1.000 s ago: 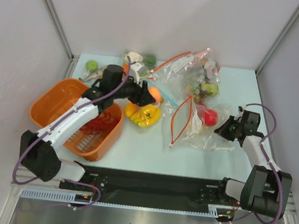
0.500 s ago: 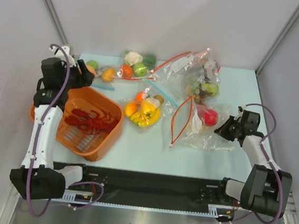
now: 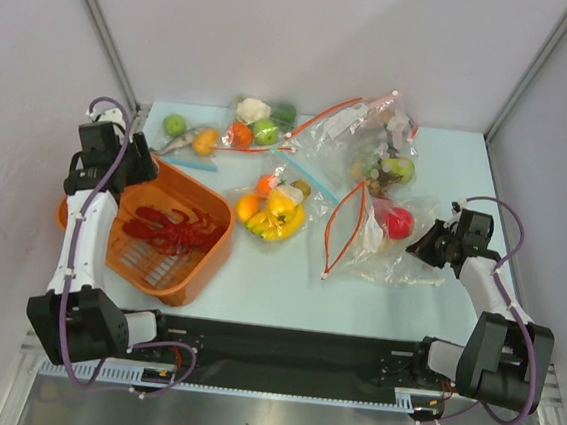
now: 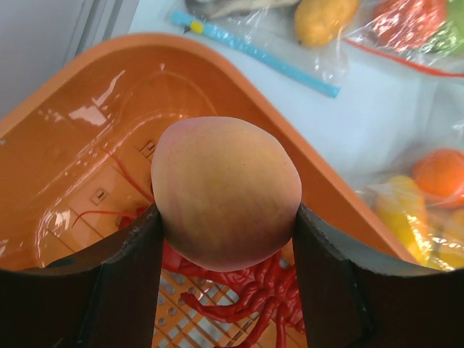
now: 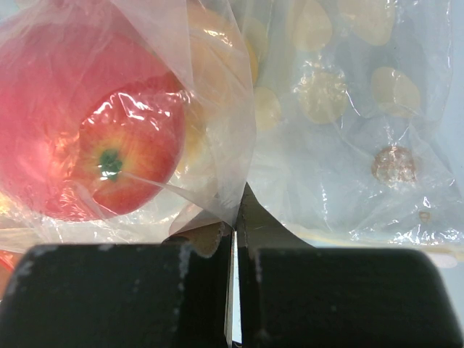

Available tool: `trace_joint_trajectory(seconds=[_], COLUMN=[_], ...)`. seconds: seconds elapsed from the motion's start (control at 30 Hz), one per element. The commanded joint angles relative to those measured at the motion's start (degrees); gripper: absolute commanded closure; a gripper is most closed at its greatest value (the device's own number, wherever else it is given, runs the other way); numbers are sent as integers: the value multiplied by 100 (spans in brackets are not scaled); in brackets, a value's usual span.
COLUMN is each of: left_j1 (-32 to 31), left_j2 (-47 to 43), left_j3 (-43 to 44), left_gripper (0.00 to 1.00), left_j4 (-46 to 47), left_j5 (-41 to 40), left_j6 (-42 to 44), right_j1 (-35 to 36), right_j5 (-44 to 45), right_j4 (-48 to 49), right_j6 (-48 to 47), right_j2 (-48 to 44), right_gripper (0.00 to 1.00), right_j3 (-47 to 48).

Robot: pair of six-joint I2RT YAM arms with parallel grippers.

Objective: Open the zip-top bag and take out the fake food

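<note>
Presently the left gripper (image 4: 226, 243) is clamped on a peach-orange fruit (image 4: 226, 190) above the orange basket (image 3: 206, 253), where the lobster (image 3: 171, 230) lies. Meanwhile the right gripper (image 5: 233, 243) is closed, pinching film of the zip-top bag (image 3: 407, 260), which lies right of table centre with a red apple (image 3: 397, 221) inside.

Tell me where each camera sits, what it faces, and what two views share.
Top external: above and behind, facing down at the table; both arms show.
Left wrist: above the orange basket; left gripper holds a peach.
Right wrist: against the zip-top bag; right gripper shut on it.
Top and left-wrist views share the lobster.
</note>
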Motion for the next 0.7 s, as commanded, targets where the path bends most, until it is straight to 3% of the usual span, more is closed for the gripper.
trace_joint_trajectory(seconds=[0.0,0.1,0.13,0.4,0.5,0.67], left_j1=[41,42,41,41,41,33], left_j2=[-91,-118,-100,-12,40,-56], left_j3=[-202,-343,-335,-194,-150,-71], left_gripper=[44,34,24,18,9,12], left_j4=[69,122,131,122,87,87], left_j5=[-326,-344,-344,-318,-300,-230], left_j6=[157,192,219,403,430,439], right_j1=[-48,-57,-57,-57,-57,-66], right_j5=[82,82,65,56,56,47], right_j4=[15,15,15,15,16,24], right_j6=[-79,-79,-79,-61,-70,-70], right_j2=[-39,-21,-13,5,14,22], right_gripper=[100,100,100,100,100,100], right_j3=[179,188,188,196,188,196])
